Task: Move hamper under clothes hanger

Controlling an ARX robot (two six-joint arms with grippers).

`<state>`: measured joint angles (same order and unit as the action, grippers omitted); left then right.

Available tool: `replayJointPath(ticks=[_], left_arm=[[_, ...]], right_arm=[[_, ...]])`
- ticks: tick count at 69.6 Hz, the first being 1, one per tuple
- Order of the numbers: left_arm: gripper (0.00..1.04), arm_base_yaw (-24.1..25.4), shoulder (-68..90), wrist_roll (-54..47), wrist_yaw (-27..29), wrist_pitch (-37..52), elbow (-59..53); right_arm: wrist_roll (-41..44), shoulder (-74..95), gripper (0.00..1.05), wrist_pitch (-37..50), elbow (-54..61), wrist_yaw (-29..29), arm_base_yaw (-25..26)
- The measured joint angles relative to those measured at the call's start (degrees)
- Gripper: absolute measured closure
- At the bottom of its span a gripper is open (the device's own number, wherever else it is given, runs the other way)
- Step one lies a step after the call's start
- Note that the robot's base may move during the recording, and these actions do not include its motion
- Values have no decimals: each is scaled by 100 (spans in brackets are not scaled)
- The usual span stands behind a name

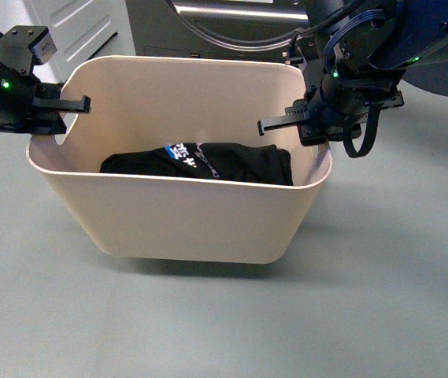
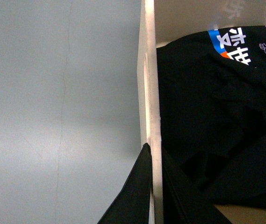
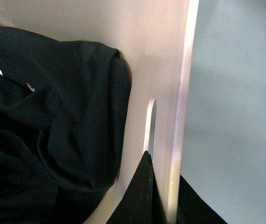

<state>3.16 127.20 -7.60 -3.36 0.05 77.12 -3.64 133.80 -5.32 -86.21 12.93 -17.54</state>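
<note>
Clamping the hamper (image 1: pixel 184 216) by its walls with left gripper (image 1: pixel 68 110) and right gripper (image 1: pixel 286 126), we have our grip; the unseen clothes hanger awaits.

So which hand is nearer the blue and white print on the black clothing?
The left hand. The print sits toward its side of the hamper; mostly plain black cloth lies by the right hand.

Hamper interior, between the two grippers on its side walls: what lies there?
A black garment inside the hamper, between left gripper and right gripper; shown in front view.
</note>
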Motion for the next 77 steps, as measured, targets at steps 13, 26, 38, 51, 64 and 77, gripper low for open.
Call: replayJointPath(ticks=[13,26,38,51,64,77], left_arm=[[101,0,-2,0,0,0,0],[101,0,-2,-2,2,0,0],[101,9,-2,-2,17,0,-4],[101,170,-15,-7,118,0,-11],[101,68,-20,-24,26,22,-11],[101,-94,-26,-17,-70,35,-13]], right_arm=[[20,-4,102,0,2,0,0],[22,-7,102,0,2,0,0],[22,-9,102,2,2,-15,-22],[17,-9,102,22,2,-155,-201],[20,-26,102,22,2,-39,-72],[48,-63,102,22,2,44,101]])
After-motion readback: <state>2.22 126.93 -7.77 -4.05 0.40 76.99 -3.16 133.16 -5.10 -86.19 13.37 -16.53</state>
